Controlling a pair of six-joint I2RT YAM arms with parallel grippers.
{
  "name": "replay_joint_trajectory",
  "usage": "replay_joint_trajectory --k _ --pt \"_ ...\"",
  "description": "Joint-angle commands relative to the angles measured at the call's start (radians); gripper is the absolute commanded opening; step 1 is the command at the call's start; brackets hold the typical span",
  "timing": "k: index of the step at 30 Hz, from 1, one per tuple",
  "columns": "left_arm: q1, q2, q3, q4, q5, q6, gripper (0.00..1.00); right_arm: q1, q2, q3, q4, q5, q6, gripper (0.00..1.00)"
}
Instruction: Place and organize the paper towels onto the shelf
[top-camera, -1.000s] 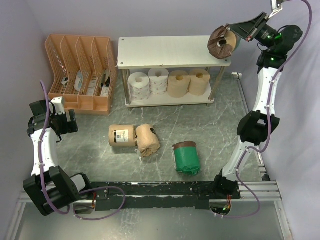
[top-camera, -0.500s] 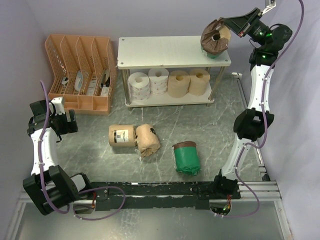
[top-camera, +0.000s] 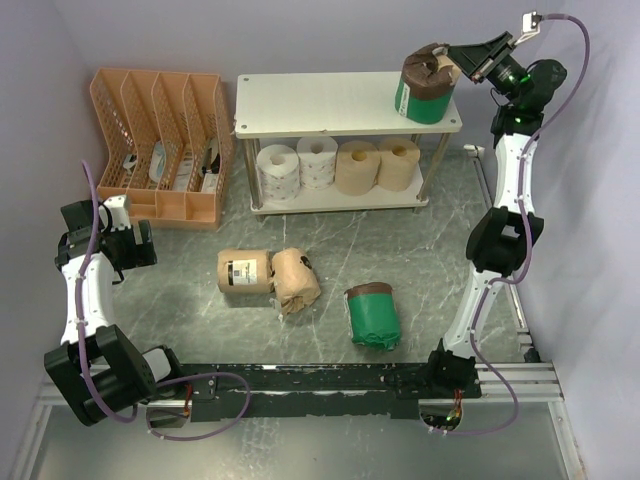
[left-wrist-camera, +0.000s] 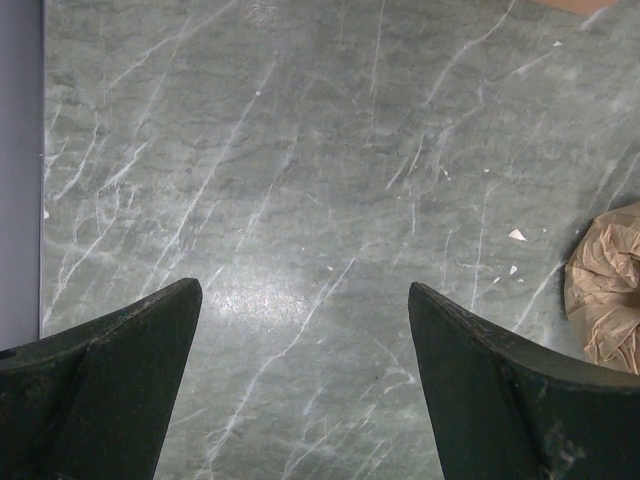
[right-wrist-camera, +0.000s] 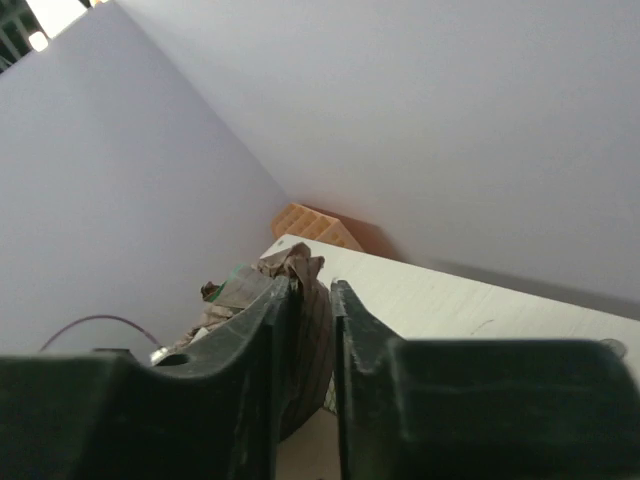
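A green-wrapped paper towel roll (top-camera: 425, 85) stands upright on the right end of the shelf's top board (top-camera: 330, 100). My right gripper (top-camera: 458, 62) is letting go of its crumpled brown top end (right-wrist-camera: 292, 262), jaws nearly together. On the lower tier sit a dotted white roll (top-camera: 278, 170), a white roll (top-camera: 317, 160) and two bare tan rolls (top-camera: 357, 166) (top-camera: 399, 163). On the table lie two tan-wrapped rolls (top-camera: 245, 270) (top-camera: 296, 280) and a second green roll (top-camera: 372, 316). My left gripper (left-wrist-camera: 302, 290) hangs wide open over bare table at the left, with nothing in it.
An orange slotted file organizer (top-camera: 165, 140) stands left of the shelf against the back wall. A tan-wrapped roll (left-wrist-camera: 608, 290) shows at the right edge of the left wrist view. Walls close in on the left, back and right.
My right arm has swung the green roll left and down, from tilted in the air to upright on the shelf's top board. The left arm has not moved.
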Motion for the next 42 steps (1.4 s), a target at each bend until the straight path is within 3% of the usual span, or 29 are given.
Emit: replay_joint_trajectory --k 1,5,10,13,16,19,24,27,29,31,33,35,38,39,42 --pt "0.007 0.001 0.036 -0.007 0.005 0.002 0.96 -0.012 0.024 -0.016 -0.043 -0.002 -0.067 0.42" --pt "0.007 0.003 0.037 -0.008 0.006 0.002 0.96 -0.02 0.022 -0.003 -0.052 0.013 -0.116 0.98" --pt "0.009 0.004 0.039 -0.008 0.003 0.002 0.96 -0.037 -0.04 0.003 -0.159 0.09 -0.301 1.0" --pt "0.008 0.002 0.037 -0.008 0.002 0.0 0.96 -0.041 -0.184 -0.079 -0.334 0.307 -0.598 1.0" --pt "0.007 -0.001 0.037 -0.008 0.005 0.0 0.96 -0.041 -0.358 -0.271 -0.304 0.536 -0.809 1.0" --pt "0.007 -0.001 0.037 -0.008 0.009 0.003 0.96 -0.043 -0.461 -0.362 -0.263 0.622 -0.918 1.0" --pt "0.007 0.002 0.039 -0.012 0.012 0.004 0.96 -0.059 -0.518 -0.383 -0.234 0.504 -0.867 1.0" --pt "0.008 -0.011 0.038 -0.011 0.011 0.003 0.96 -0.065 -0.551 -0.369 -0.333 0.393 -0.871 1.0" --pt "0.008 -0.026 0.036 -0.01 0.009 0.001 0.96 -0.066 -0.633 -0.446 -0.427 0.229 -0.962 1.0" --pt "0.008 -0.052 0.033 -0.005 0.004 -0.001 0.96 -0.066 -0.765 -0.633 -0.503 0.049 -1.094 1.0" --pt "0.009 -0.076 0.028 0.0 0.006 -0.002 0.96 -0.066 -0.92 -0.824 -0.718 -0.106 -1.362 1.0" --pt "0.011 -0.096 0.024 0.004 0.016 0.001 0.96 -0.063 -1.065 -0.959 -1.066 -0.152 -1.761 1.0" --pt "0.015 -0.104 0.023 0.002 0.046 0.011 0.96 -0.057 -1.144 -1.03 -1.785 -0.081 -2.596 1.0" --pt "0.014 -0.101 0.024 -0.002 0.046 0.013 0.96 -0.042 -1.161 -1.064 -1.858 -0.03 -2.676 1.0" --pt "0.014 -0.093 0.03 -0.011 0.053 0.018 0.96 0.019 -1.186 -1.162 -1.873 0.069 -2.604 1.0"
